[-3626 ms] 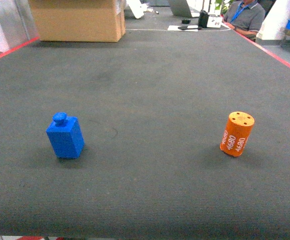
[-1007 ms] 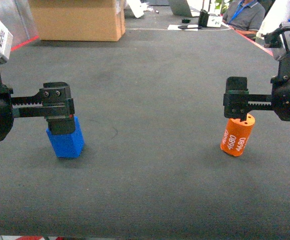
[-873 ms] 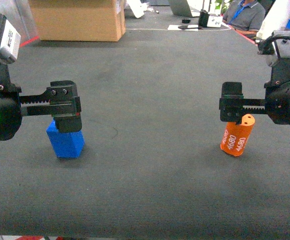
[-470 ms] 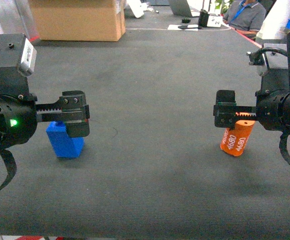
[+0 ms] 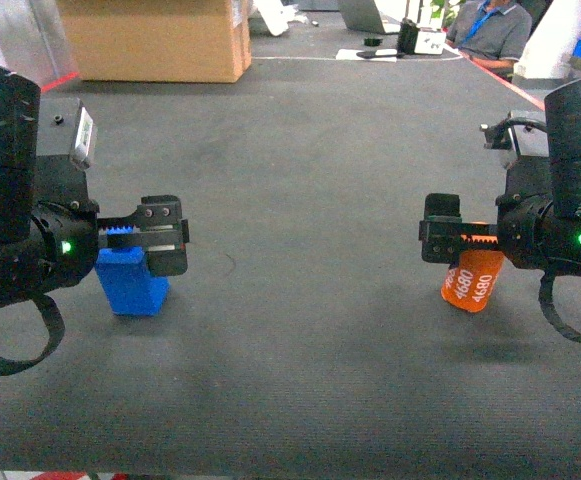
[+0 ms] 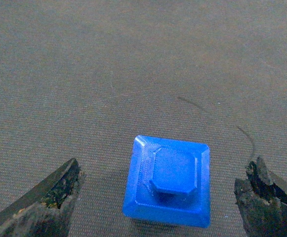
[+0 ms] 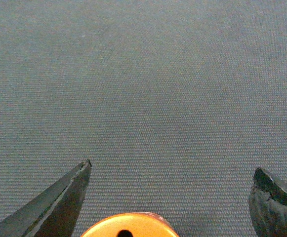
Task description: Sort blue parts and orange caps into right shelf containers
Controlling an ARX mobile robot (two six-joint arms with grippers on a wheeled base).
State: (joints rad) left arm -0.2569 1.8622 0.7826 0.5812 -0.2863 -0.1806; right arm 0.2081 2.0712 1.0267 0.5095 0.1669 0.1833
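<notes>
Dark mat (image 5: 300, 180): one blue part (image 5: 130, 280), one orange cap (image 5: 473, 282)

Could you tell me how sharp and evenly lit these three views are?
Head view: even, soft light, faint shadows under the blue part and orange cap. Left wrist view: part crisp, gripper fingers slightly soft. Right wrist view: mat sharp, cap cropped at the bottom edge.

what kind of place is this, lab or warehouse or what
Probably a robot test lab or workshop: a big grey mat with red edging serves as the work surface, a cardboard box sits at the back, and a person sits at a desk with a laptop beyond.
</notes>
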